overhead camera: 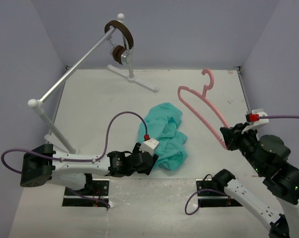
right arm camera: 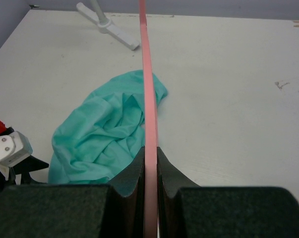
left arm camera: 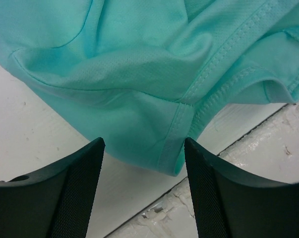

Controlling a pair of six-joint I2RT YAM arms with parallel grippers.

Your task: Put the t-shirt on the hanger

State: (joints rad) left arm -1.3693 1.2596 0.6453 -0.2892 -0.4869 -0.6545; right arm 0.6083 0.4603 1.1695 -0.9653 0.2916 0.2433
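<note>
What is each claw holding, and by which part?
Right claw is shut on the pink hanger at its near shoulder end. Left claw stands open at the t-shirt hem, holding nothing.

Right gripper [right arm camera: 150, 163] clamps the hanger [right arm camera: 148, 99]; t-shirt [right arm camera: 104, 134] crumpled beyond.

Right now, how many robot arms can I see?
2. The left arm lies low on the left, reaching the t-shirt. The right arm stands on the right, holding the hanger. No others show.
</note>
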